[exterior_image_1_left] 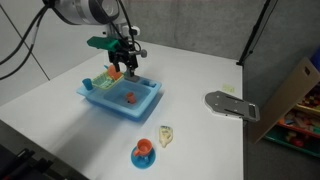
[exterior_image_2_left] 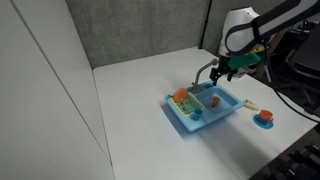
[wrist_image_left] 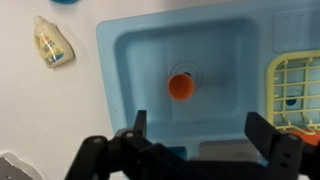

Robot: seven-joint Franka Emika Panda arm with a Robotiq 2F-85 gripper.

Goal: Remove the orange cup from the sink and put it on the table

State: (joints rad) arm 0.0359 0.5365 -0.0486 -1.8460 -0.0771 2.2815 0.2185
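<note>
Wrist view: the fingers point(wrist_image_left: 139, 122) stand wide apart, holding nothing. The orange cup point(wrist_image_left: 181, 86) lies between and beyond them in the sink point(wrist_image_left: 110, 40). A yellow rack point(wrist_image_left: 290, 80) is cut off by the frame edge, and a toy bottle point(wrist_image_left: 52, 42) lies on the table point(wrist_image_left: 30, 110).

In an exterior view the fingers point(exterior_image_1_left: 127, 66) hover above the cup point(exterior_image_1_left: 129, 98); a blue saucer point(exterior_image_1_left: 144, 153) and a grey plate point(exterior_image_1_left: 230, 104) sit well apart from them.

In an exterior view the fingers point(exterior_image_2_left: 222, 72) are visible above the sink.

Cup point(wrist_image_left: 181, 86) lies in sink point(wrist_image_left: 106, 38), sink on table point(wrist_image_left: 40, 120).

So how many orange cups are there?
2. The tiny orange cup sits in the sink basin; the bigger orange cup stands on the blue saucer on the table. Others may be hidden.
</note>
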